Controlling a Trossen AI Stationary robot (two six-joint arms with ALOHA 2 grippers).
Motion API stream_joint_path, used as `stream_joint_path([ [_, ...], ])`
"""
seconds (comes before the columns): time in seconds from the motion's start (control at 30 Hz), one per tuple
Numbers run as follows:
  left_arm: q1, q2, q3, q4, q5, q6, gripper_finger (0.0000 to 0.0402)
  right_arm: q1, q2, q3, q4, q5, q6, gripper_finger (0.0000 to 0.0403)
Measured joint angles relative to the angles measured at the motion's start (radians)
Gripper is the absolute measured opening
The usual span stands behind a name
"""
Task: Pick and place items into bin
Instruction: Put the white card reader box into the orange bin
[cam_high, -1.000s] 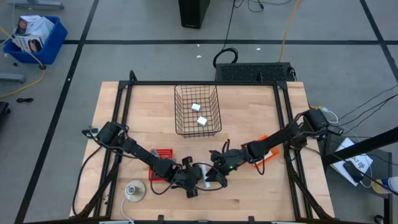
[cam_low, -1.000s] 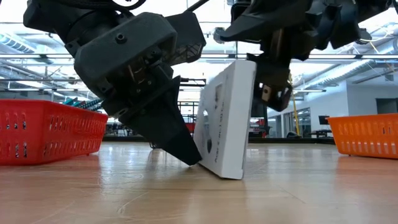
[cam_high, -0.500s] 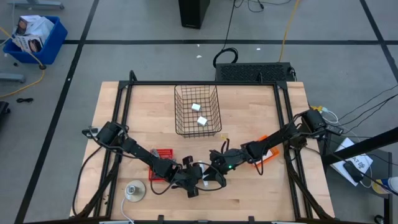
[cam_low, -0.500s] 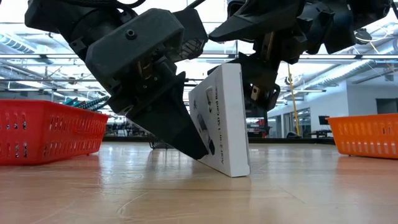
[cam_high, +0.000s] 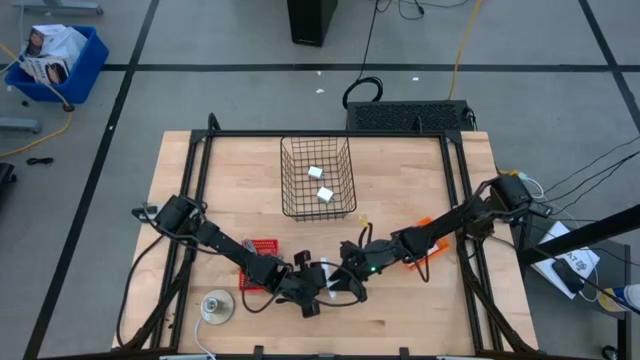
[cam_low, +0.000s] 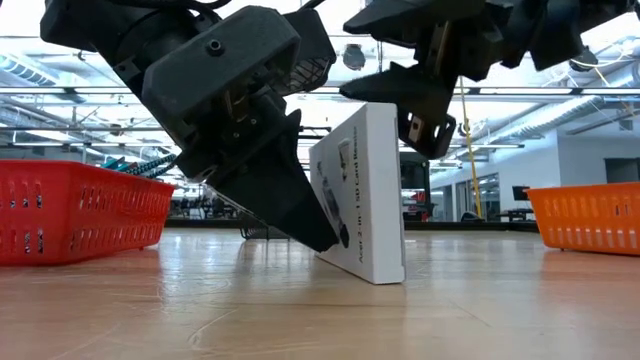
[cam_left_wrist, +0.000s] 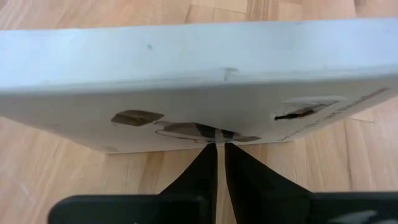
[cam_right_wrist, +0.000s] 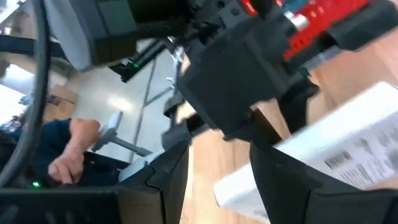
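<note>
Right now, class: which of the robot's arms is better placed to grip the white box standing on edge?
Likely the right gripper: open above the white box's top edge. The left gripper, fingers together, only props its face.

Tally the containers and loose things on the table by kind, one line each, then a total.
Wire basket: 1
White cubes inside it: 2
Red tray: 1
Orange tray: 1
White box propped on edge between the left claw and right claw: 1
Round grey disc: 1
Total: 7
</note>
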Motion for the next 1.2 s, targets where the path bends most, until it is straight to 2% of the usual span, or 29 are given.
stream_joint_path([
  [0.17,0.000,0.000,0.000,-0.001,0.000,-0.003,0.0035,0.000,-0.057,0.000,-0.114,0.015,0.043,0.0167],
  [0.3,0.000,0.000,0.000,-0.006,0.000,-0.006,0.0035,0.001,-0.102,0.036,-0.336,0.053,0.077,0.0167],
  [0.53,-0.003,0.000,0.000,-0.010,-0.001,-0.012,0.0035,0.037,-0.085,0.259,-0.761,0.214,0.114,0.0167],
  [0.6,-0.013,0.000,0.000,-0.010,-0.032,-0.012,0.0035,0.045,-0.069,0.317,-0.855,0.252,0.131,0.0167],
  [0.73,-0.054,0.000,0.000,-0.025,-0.140,-0.011,0.0035,0.046,-0.023,0.393,-0.898,0.261,0.151,0.0167],
  [0.97,-0.145,-0.011,0.000,-0.122,-0.189,-0.042,0.0035,0.040,0.053,0.428,-0.896,0.236,0.176,0.0167],
  [1.2,-0.203,-0.021,0.000,-0.144,-0.233,-0.076,0.0035,0.026,0.069,0.470,-0.899,0.223,0.187,0.0167],
])
